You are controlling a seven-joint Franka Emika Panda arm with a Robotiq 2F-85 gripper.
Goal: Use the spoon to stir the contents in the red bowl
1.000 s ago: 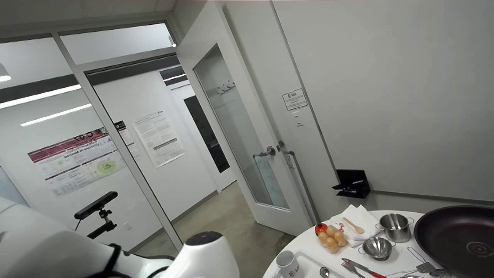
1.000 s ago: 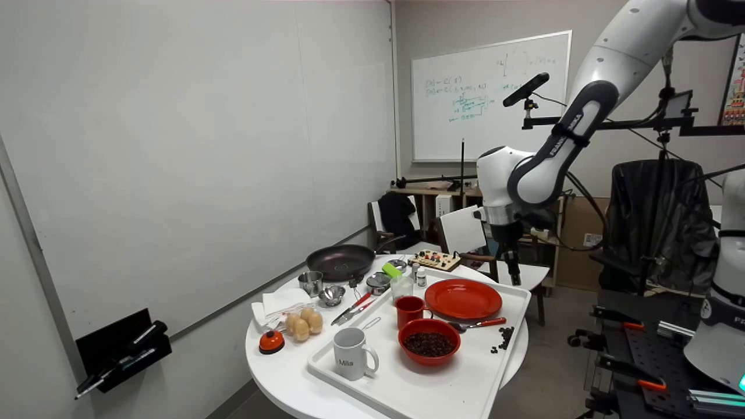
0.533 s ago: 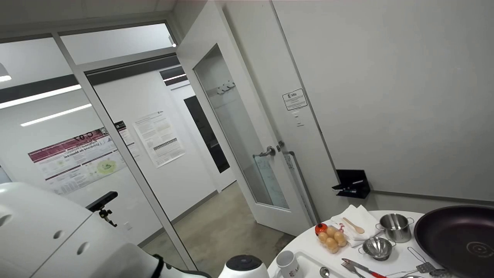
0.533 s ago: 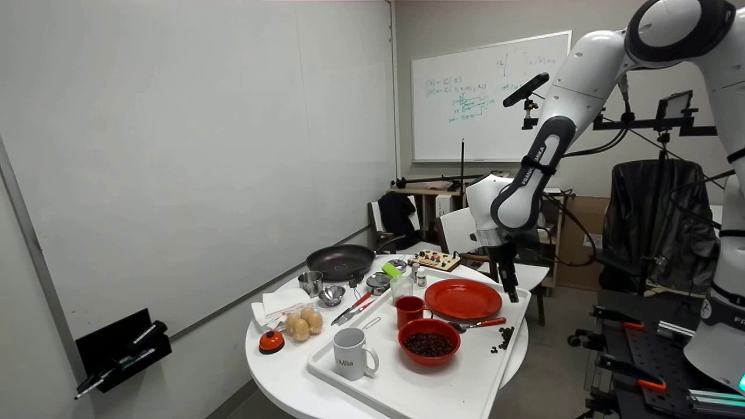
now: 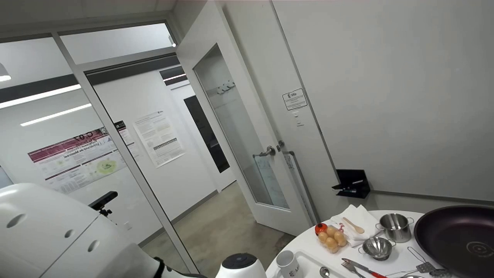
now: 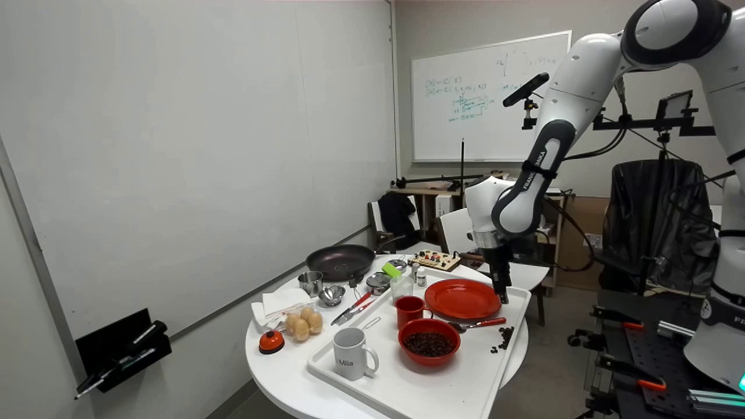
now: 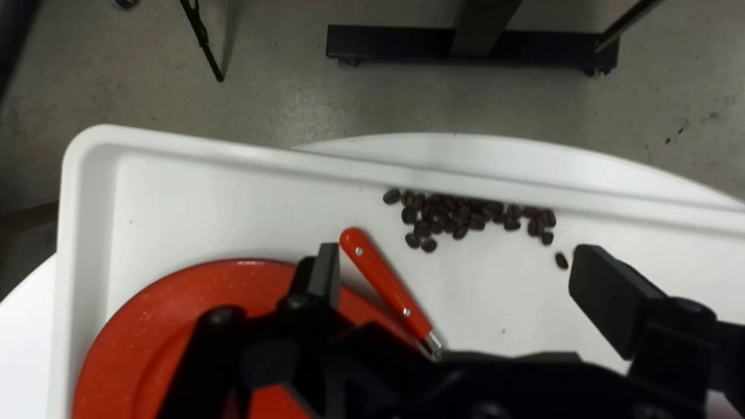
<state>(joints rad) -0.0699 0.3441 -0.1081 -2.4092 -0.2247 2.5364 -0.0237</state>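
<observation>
- The gripper hangs over the tray, jaws wide apart, grasping nothing.
- The spoon lies below it on the tray, just beside the red plate; its handle end points at the long edge with the loose beans, its head inward, near the red bowl.
- The pickup turns, I'd judge, on that handle: it runs slantwise across the gap, off-centre toward the plate side, so a slight twist and shift that way seems needed.
- Whether spoon and plate touch I can't quite make out from here.
- Compared with a second ago, the gripper is lower and further in from that edge; spoon and bowl look unmoved.
</observation>
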